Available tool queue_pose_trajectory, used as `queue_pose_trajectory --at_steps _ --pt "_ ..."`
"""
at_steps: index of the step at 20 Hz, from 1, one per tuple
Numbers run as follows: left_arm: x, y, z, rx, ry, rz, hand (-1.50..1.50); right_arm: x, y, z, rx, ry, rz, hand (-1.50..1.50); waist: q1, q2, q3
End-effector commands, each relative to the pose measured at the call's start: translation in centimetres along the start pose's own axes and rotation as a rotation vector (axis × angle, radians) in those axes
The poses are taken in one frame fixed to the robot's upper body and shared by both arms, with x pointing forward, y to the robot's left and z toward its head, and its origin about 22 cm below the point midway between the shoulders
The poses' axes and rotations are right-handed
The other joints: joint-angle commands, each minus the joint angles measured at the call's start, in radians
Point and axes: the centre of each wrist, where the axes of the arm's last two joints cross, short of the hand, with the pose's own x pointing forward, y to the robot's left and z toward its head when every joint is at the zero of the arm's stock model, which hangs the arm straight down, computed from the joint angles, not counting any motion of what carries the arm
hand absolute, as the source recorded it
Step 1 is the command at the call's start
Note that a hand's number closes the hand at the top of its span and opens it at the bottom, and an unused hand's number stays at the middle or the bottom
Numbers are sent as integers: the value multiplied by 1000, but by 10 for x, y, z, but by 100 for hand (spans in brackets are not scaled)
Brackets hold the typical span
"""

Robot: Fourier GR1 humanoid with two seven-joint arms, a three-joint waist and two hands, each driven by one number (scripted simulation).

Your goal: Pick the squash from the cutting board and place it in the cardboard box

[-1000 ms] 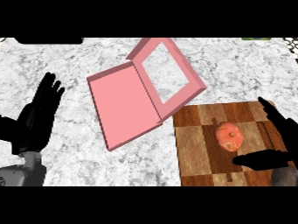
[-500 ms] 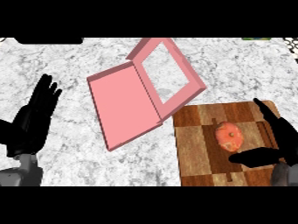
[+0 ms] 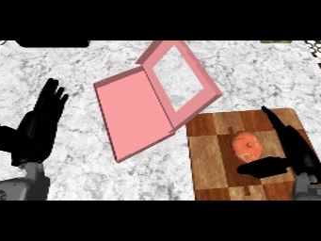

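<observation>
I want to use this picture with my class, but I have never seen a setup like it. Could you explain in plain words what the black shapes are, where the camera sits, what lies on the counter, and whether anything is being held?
The camera sits where the robot's head would be and looks steeply down at a marble counter. The black shapes are the robot's two hands, on grey forearms that come in from the bottom.

The left hand rests open at the left, fingers up, holding nothing. The right hand is over the wooden cutting board, with straight fingers and the thumb stretched out towards the squash, the small orange thing lying on the board. It has not closed on the squash, so nothing is held.

The pink box lies open on the counter, its lid propped up at an angle. One edge of the lid just reaches the board's far left corner.
</observation>
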Motion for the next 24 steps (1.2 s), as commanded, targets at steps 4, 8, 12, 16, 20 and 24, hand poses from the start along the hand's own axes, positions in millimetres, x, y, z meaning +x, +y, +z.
queue_pose_trajectory --at_steps 4,8,12,16,20,24 --pt "-15 -4 -4 1 13 3 0 -8 7 0 19 22 2 -150 -1 0 0" --pt "-25 1 20 -4 4 -2 0 -21 8 2 17 9 2 -150 0 0 0" --pt "-2 -10 -3 10 -2 -9 0 -12 17 -10 14 0 5 -150 -1 0 0" --pt "13 -8 2 0 8 7 0 -34 15 -14 9 11 30 -150 -1 0 0" --pt "7 -1 5 -4 5 -6 0 -26 28 -15 10 -25 45 150 -1 0 0" --pt "0 9 9 6 -3 -21 0 -26 15 -28 -23 -74 138 150 1 0 0"
